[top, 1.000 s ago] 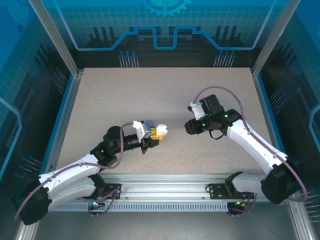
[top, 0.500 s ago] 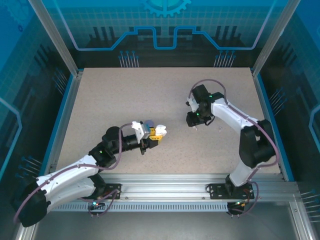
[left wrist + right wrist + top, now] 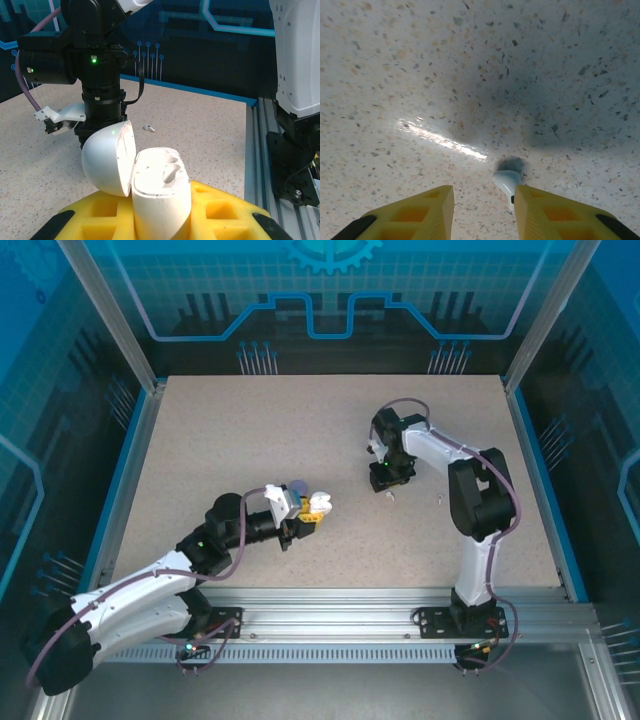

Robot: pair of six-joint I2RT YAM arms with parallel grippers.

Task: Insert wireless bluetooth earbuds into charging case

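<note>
My left gripper (image 3: 159,207) is shut on a white charging case (image 3: 161,192), which it holds upright with its lid (image 3: 106,159) hinged open to the left and its two sockets showing on top. In the top view the charging case (image 3: 316,504) hangs just above the table's middle. My right gripper (image 3: 483,197) points straight down at the table, open, with a tiny white earbud (image 3: 506,180) lying between its fingers, close against the right finger (image 3: 555,215). In the top view this right gripper (image 3: 385,480) stands over that earbud (image 3: 391,494). A second earbud (image 3: 438,500) lies to the right.
The speckled table (image 3: 250,430) is ringed by a blue rim and aluminium posts. In the left wrist view the right arm's black wrist (image 3: 100,95) stands just behind the case, with an earbud (image 3: 148,128) on the table beside it. The table's edge rail (image 3: 252,145) runs on the right.
The right arm has folded back and swung left, bringing its gripper down over the earbud on the table. The left arm and the case have barely moved.
</note>
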